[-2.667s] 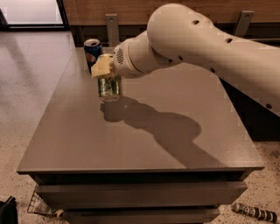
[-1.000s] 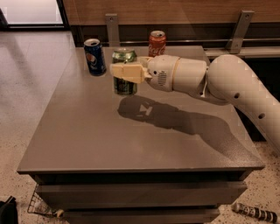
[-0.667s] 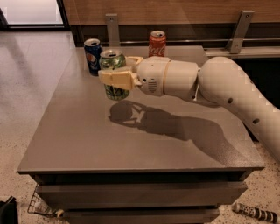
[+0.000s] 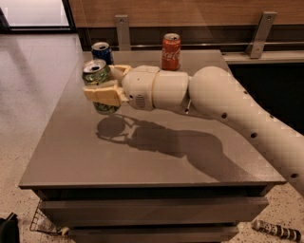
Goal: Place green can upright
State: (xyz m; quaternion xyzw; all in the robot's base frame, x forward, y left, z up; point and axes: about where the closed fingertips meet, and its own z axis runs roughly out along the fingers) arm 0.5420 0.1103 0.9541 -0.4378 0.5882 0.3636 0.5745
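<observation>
Near the left edge of the matte grey bench, the gripper has both fingers clamped around the green can, held roughly upright above its shadow. There are three cans: this one, one blue can at the far-left corner and one red can at the far edge. Speckled floor lies to the left, and wood panelling behind.

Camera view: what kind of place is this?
Probably an office or lab test area: speckled hard floor, wood-panelled wall, plain grey table. The gripper holds the green can above the table.
</observation>
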